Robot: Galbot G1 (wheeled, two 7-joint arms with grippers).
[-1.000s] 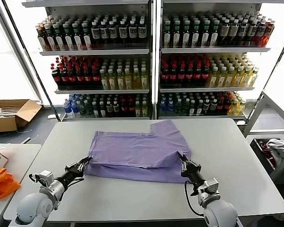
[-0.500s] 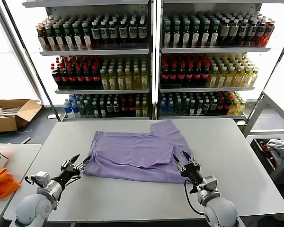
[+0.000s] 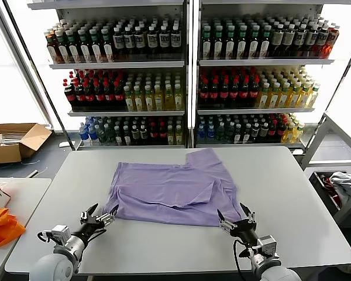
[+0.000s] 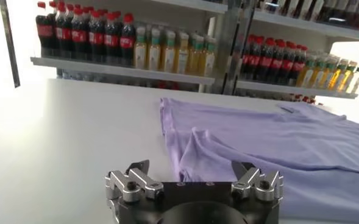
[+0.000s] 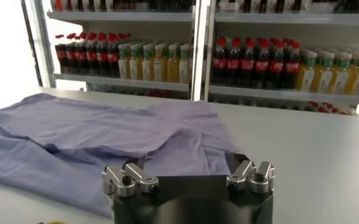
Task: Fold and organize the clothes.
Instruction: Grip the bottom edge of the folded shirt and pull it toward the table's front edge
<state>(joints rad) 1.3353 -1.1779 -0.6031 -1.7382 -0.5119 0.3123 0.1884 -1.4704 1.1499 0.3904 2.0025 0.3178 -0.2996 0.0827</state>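
The table [image 3: 292, 193] is big and white, and the shirt [image 3: 169, 190] lies on it, spread out near the middle, a bit toward the back. The shirt is light purple and thin. It is not flat: the near part has a soft fold and some bumps, and one sleeve sticks out at the far right corner.

The left gripper [image 3: 99, 215] sits low at the near left corner of the shirt, just off the cloth. Its fingers are spread wide and hold nothing. The right gripper [image 3: 234, 216] sits low at the near right corner, at the edge of the cloth. Its fingers are spread wide too, and they are empty.

What could go wrong from here? The cloth is thin and floppy, so a gripper may pinch only the top layer where the shirt is doubled, and then the fold would come out crooked. A gripper may also close on air, since both are right at the edge. If one side grabs and the other misses, the shirt would twist or drag across the table. The bumps near the middle could get pressed into the fold and make it lumpy. The loose sleeve at the back could flop out of the pile
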